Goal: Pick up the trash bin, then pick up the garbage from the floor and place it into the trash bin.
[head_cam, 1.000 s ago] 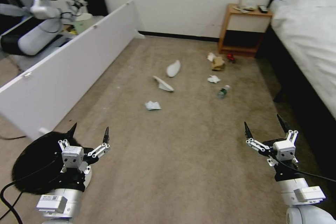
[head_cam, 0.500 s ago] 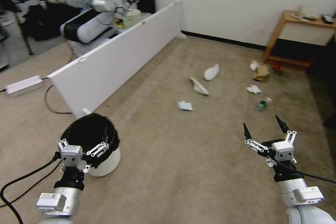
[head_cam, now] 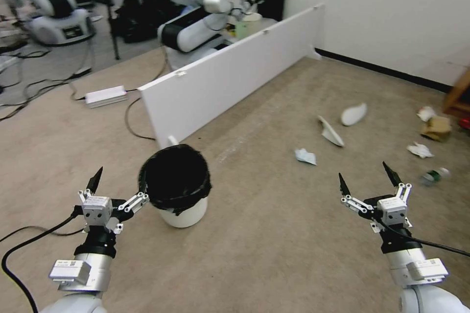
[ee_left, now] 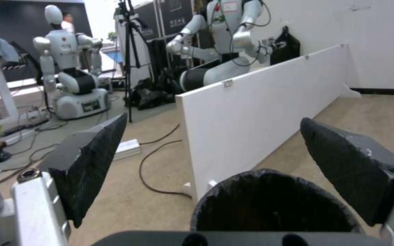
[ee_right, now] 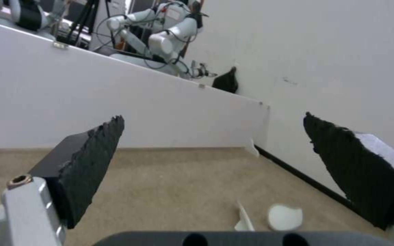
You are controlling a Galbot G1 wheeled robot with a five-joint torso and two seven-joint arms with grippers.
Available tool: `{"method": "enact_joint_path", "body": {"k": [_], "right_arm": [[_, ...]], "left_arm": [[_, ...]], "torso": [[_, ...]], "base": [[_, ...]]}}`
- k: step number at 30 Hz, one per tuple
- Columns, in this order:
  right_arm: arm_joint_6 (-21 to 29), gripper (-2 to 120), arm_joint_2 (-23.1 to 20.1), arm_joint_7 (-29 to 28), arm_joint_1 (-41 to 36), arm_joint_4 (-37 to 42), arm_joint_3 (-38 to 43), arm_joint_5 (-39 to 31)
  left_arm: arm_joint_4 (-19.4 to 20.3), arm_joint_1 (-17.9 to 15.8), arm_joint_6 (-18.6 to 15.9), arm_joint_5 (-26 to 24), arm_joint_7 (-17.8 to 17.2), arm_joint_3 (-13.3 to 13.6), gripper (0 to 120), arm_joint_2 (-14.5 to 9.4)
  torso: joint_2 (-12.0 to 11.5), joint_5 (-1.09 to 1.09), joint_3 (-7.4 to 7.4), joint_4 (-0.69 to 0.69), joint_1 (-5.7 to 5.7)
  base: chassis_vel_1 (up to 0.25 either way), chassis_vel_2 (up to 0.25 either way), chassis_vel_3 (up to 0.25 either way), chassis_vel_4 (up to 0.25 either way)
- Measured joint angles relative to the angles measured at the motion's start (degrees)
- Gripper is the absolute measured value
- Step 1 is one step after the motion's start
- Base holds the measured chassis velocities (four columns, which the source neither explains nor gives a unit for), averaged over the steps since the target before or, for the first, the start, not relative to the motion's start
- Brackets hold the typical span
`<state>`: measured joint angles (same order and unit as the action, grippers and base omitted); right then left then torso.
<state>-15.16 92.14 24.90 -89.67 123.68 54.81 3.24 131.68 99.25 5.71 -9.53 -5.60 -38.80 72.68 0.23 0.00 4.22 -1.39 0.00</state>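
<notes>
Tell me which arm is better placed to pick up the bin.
Left, probably. Its open pincer is right beside the bin, while the right pincer is far across the floor.

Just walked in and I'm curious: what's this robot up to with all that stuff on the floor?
It is facing a trash bin on the carpet. Its left gripper is open beside the rim, holding nothing. Its right gripper is open too, in the air. Slippers, crumpled paper and a bottle lie on the floor.
</notes>
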Motion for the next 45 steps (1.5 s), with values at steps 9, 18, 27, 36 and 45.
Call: {"method": "enact_joint_path", "body": {"k": [9, 18, 27, 36, 45], "right_arm": [[0.6, 100, 0.0, 0.6, 0.1, 0.0, 0.4, -0.5], [0.9, 100, 0.0, 0.9, 0.4, -0.3, 0.3, -1.1], [1.0, 100, 0.0, 1.0, 0.2, -0.3, 0.5, -1.7], [0.9, 100, 0.0, 1.1, 0.2, -0.2, 0.6, -1.6], [-0.7, 100, 0.0, 0.8, 0.2, -0.6, 0.2, -2.0]], "left_arm": [[-0.3, -0.4, 0.0, 0.9, 0.0, 0.3, 100, 0.7], [-0.4, -0.9, 0.0, 1.6, 0.0, 0.4, 100, 0.7], [-0.5, -1.0, -0.1, 1.9, 0.0, 0.7, 100, 0.4], [-0.7, -1.0, -0.1, 1.9, 0.1, 0.6, 100, 0.4], [-0.8, -1.2, 0.1, 1.7, -0.3, 0.4, 100, 0.4]], "torso": [[0.0, 0.00, 0.00, -0.01, 0.00], [0.0, 0.00, 0.00, -0.01, 0.00], [0.0, 0.01, 0.00, -0.01, 0.00], [0.0, 0.01, 0.00, -0.02, 0.00], [0.0, -0.01, 0.02, 0.00, 0.01]], "base": [[0.000, 0.000, 0.000, 0.000], [0.000, 0.000, 0.000, 0.000], [-0.108, 0.095, 0.105, -0.098], [-0.233, 0.241, 0.236, -0.247], [-0.288, 0.281, 0.264, -0.273]]}}
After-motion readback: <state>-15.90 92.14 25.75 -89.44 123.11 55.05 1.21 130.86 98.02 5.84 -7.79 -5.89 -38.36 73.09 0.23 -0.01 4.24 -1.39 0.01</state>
